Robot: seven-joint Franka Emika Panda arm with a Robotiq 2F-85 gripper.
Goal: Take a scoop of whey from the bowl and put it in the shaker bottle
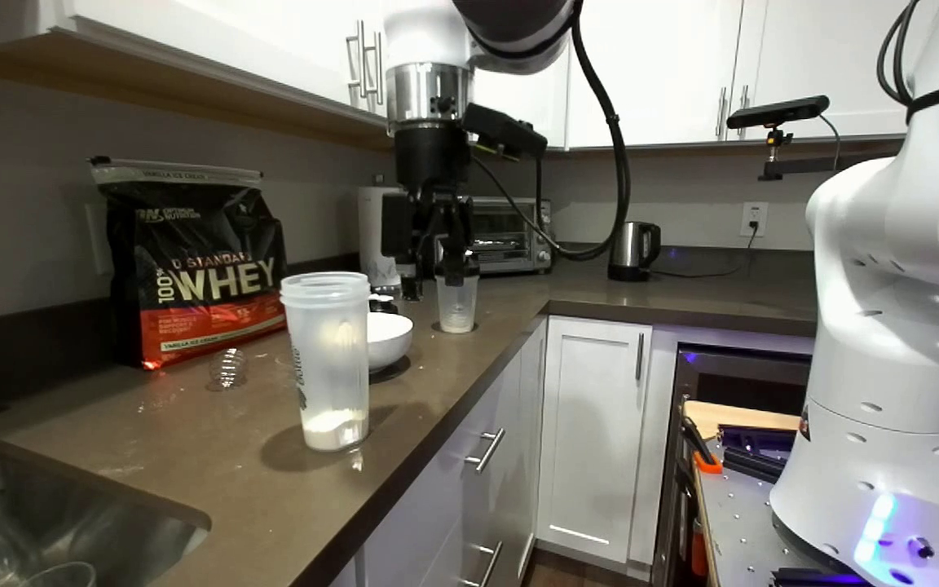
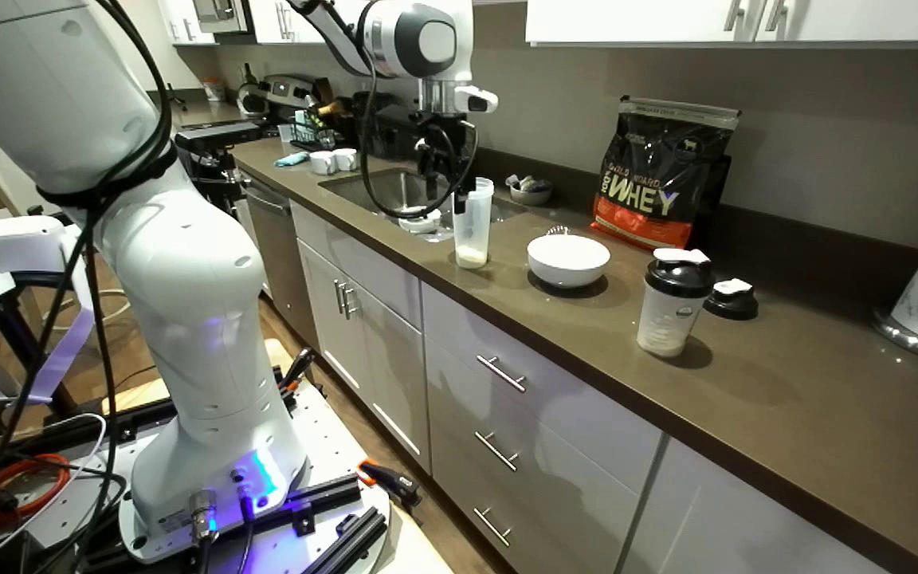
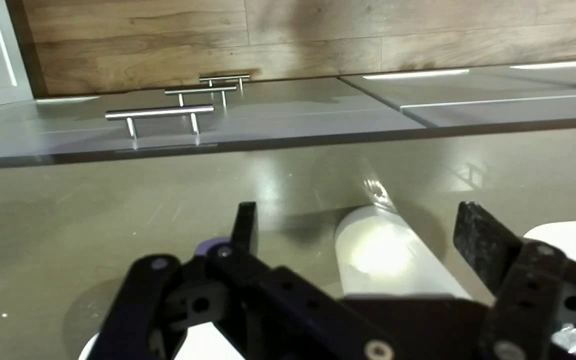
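Shaker bottle upright near front edge of table, whey at bottom | fingers wide apart, gripping nothing | scoop unseen | pour probably complete: rise straight up, clearing rim before retreating

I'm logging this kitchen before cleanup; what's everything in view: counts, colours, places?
Metal sink: one, grey, in the brown counter
Tall frosted plastic shaker bottle: one, translucent, by the sink
Fine powder: one heap, off-white, in that bottle
Smaller plastic cup: one, clear, black-lidded, same counter
Shallow round bowl: one, white, between bottle and cup
Printed WHEY bag: one, black and red, by the grey wall
Coiled wire ball: one, silver, near the bag
Boxy toaster oven: one, silver, corner
Upright cylinder: one, white, same counter
Metal kettle: one, silver, far counter
Glossy mugs: two, white, past the sink
Smaller background items: uncounted, mixed colours, past the sink
Jointed robot arm: one, white, beside the counter
Two-fingered gripper: one, black, near the bottle, open
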